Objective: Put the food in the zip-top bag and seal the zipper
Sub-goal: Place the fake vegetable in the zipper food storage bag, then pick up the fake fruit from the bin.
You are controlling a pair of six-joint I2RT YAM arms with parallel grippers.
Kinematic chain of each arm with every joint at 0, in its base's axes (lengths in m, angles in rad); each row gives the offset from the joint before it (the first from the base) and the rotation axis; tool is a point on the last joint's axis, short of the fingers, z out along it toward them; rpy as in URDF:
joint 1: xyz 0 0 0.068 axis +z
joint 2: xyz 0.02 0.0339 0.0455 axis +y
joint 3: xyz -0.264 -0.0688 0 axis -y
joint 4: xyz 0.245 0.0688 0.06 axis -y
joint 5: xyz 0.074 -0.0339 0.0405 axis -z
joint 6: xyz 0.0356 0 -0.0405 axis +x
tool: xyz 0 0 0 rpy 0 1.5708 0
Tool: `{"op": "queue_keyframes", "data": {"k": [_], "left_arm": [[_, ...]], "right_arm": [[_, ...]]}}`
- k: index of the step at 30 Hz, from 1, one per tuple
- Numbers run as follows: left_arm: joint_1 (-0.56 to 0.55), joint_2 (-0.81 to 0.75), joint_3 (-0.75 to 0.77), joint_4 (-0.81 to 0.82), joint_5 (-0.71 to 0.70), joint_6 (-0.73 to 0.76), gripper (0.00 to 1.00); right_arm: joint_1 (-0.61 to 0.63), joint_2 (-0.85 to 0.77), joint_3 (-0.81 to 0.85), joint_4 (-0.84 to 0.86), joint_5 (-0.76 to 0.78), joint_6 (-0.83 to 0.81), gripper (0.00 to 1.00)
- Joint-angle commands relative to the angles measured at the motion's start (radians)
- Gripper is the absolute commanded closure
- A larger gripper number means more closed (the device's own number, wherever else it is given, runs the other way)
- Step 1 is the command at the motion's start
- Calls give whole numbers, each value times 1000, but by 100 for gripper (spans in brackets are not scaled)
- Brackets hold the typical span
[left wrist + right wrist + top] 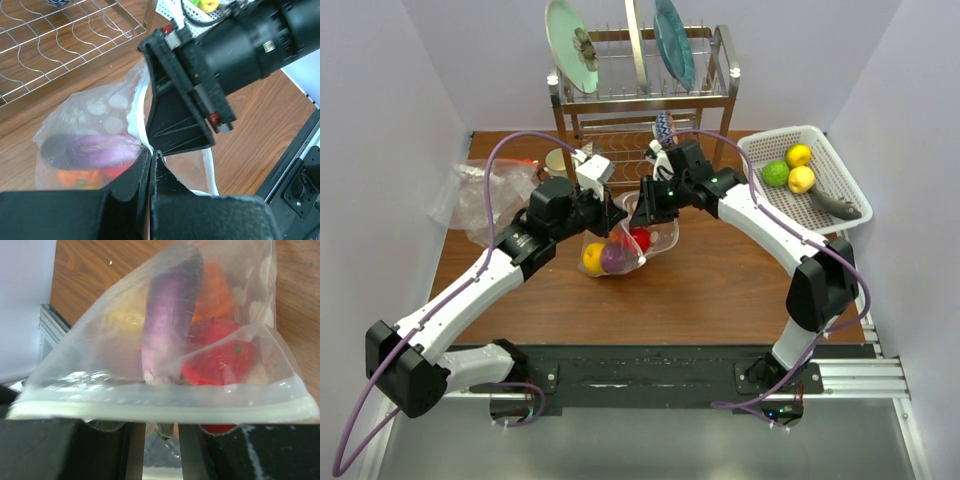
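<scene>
Left end effector (151, 167) was clenched on the thin clear zipper strip (165, 410) of the dotted clear plastic zip-top bag (75, 365). Right end effector (162, 440) was at the same strip, can't tell if gripping. Purple toy eggplant (170, 315) and red round toy fruit (220, 360) were inside the bag, mid brown wooden surface (720, 290).

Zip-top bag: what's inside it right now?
Through the zip-top bag show a long purple piece, a red round, an orange piece and a yellow one. Anything behind or beneath them is covered; no full count.
</scene>
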Motion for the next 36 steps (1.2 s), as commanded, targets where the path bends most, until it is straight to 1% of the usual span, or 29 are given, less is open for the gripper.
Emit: {"op": "queue_keyframes", "data": {"k": [1, 4, 5, 6, 9, 11, 14, 16, 19, 20, 22, 23, 24, 27, 28, 29, 31, 32, 33, 36], "left_arm": [[5, -24, 3, 60, 5, 1, 100], [5, -29, 3, 58, 0, 4, 100], [5, -29, 3, 57, -1, 4, 100], [5, -29, 3, 58, -3, 4, 100], [5, -27, 3, 55, -8, 5, 100], [5, -25, 4, 52, -14, 5, 100], [5, -22, 7, 48, -26, 5, 100], [7, -22, 8, 44, -32, 5, 100], [7, -21, 9, 41, -35, 7, 100], [7, -22, 9, 41, -34, 7, 100], [7, -19, 11, 40, -32, 5, 100], [7, -16, 11, 40, -29, 5, 100], [7, -16, 11, 40, -26, 5, 100], [7, -15, 12, 40, -24, 4, 100], [7, -15, 12, 40, -21, 4, 100], [7, -16, 12, 41, -21, 4, 100], [7, -16, 14, 40, -21, 4, 100], [7, -15, 14, 38, -21, 4, 100], [7, -16, 14, 38, -21, 4, 100], [7, -15, 12, 40, -21, 4, 100]], "right_arm": [[4, -3, -44, 125, -14, 43, 67], [4, 1, -55, 131, 7, 46, 59], [7, -5, -60, 131, 40, 40, 53], [7, -22, -63, 131, 47, 34, 39], [7, -61, -60, 116, 59, 18, 30], [5, -83, -40, 72, 65, 3, 29], [2, -137, 4, -8, 140, -34, 30], [-2, -175, 40, -72, 218, -60, 32], [-41, -229, 51, -119, 272, -71, 38], [-86, -241, 44, -120, 271, -72, 41], [-143, -282, 12, -113, 253, -66, 42], [-204, -293, 5, -110, 249, -67, 45], [-232, -304, -6, -108, 252, -69, 46], [-335, -329, -31, -90, 297, -78, 47], [-357, -330, -35, -87, 323, -77, 47], [-390, -329, -43, -82, 397, -72, 46], [-418, -339, -93, -18, 504, -48, 45], [-427, -341, -120, 19, 594, -40, 42], [-436, -341, -167, 88, 626, -28, 41], [-482, -297, -204, 182, 680, 9, 40]]}}
